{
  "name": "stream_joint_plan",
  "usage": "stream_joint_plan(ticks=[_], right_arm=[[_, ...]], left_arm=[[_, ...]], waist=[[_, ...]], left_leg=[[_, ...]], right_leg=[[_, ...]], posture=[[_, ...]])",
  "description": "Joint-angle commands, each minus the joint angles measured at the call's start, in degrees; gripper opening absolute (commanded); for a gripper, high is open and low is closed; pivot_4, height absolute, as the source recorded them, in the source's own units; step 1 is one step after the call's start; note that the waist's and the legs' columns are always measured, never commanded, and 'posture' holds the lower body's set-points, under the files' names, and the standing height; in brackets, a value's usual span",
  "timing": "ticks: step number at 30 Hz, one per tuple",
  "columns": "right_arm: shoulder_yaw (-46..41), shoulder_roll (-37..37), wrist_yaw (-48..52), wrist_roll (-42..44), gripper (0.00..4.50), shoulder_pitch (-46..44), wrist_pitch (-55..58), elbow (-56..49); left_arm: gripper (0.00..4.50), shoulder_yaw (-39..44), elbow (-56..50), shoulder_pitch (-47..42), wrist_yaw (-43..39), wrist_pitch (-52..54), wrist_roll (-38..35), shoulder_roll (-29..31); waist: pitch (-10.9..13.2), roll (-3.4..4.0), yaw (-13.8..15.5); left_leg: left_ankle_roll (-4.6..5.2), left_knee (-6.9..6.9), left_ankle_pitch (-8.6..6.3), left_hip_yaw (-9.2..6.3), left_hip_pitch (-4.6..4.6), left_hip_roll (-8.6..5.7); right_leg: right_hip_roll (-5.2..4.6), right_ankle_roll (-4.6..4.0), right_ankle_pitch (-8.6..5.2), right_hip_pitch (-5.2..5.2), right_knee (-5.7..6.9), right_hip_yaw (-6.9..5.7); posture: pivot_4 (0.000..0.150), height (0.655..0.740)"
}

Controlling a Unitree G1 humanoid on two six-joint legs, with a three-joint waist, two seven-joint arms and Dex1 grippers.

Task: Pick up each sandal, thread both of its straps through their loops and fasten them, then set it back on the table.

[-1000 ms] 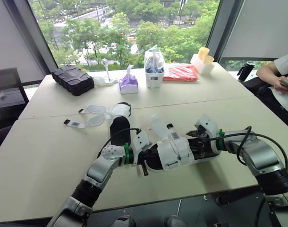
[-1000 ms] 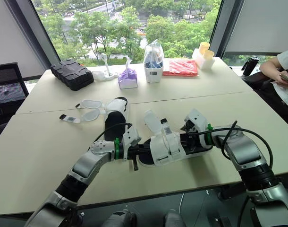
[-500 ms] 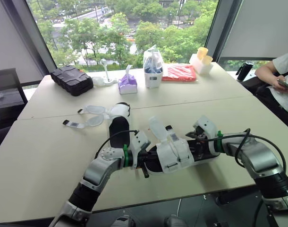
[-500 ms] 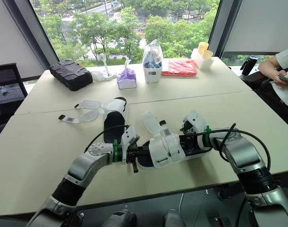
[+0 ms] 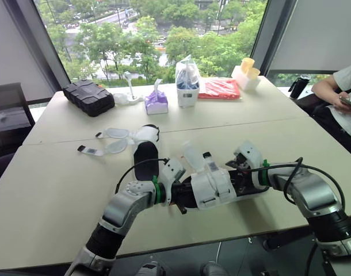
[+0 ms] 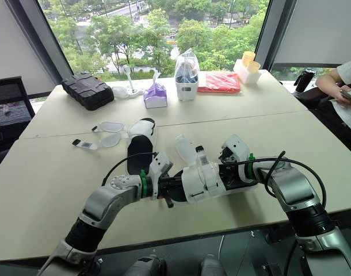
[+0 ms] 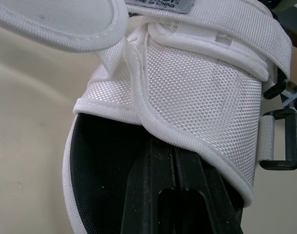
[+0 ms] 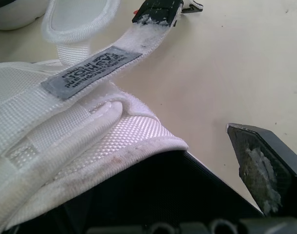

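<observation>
Now: L hand (image 7: 175, 163) pinched closed inside sandal (image 5: 213, 185) toe; R hand (image 5: 240, 172) at heel, grip unclear.

A clear bag (image 5: 187, 80) stands at the table's far edge. Left of it sit a purple pouch (image 5: 156, 102) and a black case (image 5: 88, 96). To its right are a red packet (image 5: 220, 88), yellow cups (image 5: 248, 64) and a seated person (image 5: 339, 98).

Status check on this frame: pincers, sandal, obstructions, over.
Left pincer at one end of near sandal, right pincer at the other. One strap sticking up loose. Second sandal just beyond, straps open.
</observation>
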Motion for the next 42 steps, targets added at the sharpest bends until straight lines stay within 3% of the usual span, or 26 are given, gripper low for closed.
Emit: stream_joint_plan(ticks=[1,7,11,16,24,32,42], right_arm=[[-2.1,-0.4,0.7,1.7,4.45,-0.5,0.2,-3.6],[-3.6,-4.2,4.4,4.3,4.45,-1.4,2.5,-5.1],[-5.7,-11.3,10.2,6.9,4.45,-1.2,4.2,-5.0],[-7.0,-16.6,15.8,9.4,4.45,-6.0,6.0,1.2],[-4.6,-9.5,16.6,14.0,4.45,-21.8,17.6,15.6],[4.9,-1.1,18.2,6.5,4.45,-30.5,11.9,32.8],[7.8,4.3,22.4,0.5,4.45,-35.7,5.0,45.7]], left_arm=[[0.0,-2.7,3.2,0.2,-0.6,-5.1,3.0,0.7],[0.0,-6.4,7.9,0.0,-3.9,-12.9,7.0,3.7],[0.0,-7.1,8.9,0.0,-5.9,-14.5,7.3,4.6],[0.0,-7.4,9.6,-0.2,-7.2,-15.7,7.8,5.2],[0.0,-7.5,10.4,-0.7,-8.0,-16.3,8.0,5.2],[0.0,-7.4,10.1,-0.5,-7.8,-16.5,8.2,5.1],[0.0,-7.4,9.5,-0.2,-7.3,-16.6,8.4,5.2]], waist=[[0.0,0.0,0.1],[0.0,0.03,0.1],[-0.1,0.04,0.0],[-0.1,0.15,-0.1],[-0.2,0.2,-0.1],[-0.2,0.2,0.0],[-0.2,0.21,-0.2]], left_leg=[[0.0,0.0,0.0,0.0,0.0,0.0],[-0.01,0.08,0.01,0.0,0.04,-0.01],[0.0,0.08,0.0,0.0,0.04,-0.01],[0.0,0.04,0.0,0.03,0.08,0.02],[0.0,0.01,0.0,0.07,0.15,0.05],[0.0,-0.01,0.0,0.04,0.11,0.02],[0.0,-0.02,0.0,0.04,0.12,-0.01]], right_leg=[[0.0,0.0,0.0,0.01,0.0,0.0],[-0.01,-0.03,-0.01,0.12,-0.03,0.01],[-0.01,-0.02,-0.02,0.13,-0.03,0.01],[0.0,-0.02,-0.02,0.14,-0.03,0.0],[0.0,-0.02,-0.02,0.18,-0.03,0.02],[-0.01,-0.01,-0.01,0.13,-0.02,0.01],[0.0,0.01,0.0,0.1,0.02,0.01]], posture=[[0.15,0.74],[0.15,0.74],[0.15,0.74],[0.15,0.74],[0.15,0.74],[0.15,0.74],[0.15,0.74]])
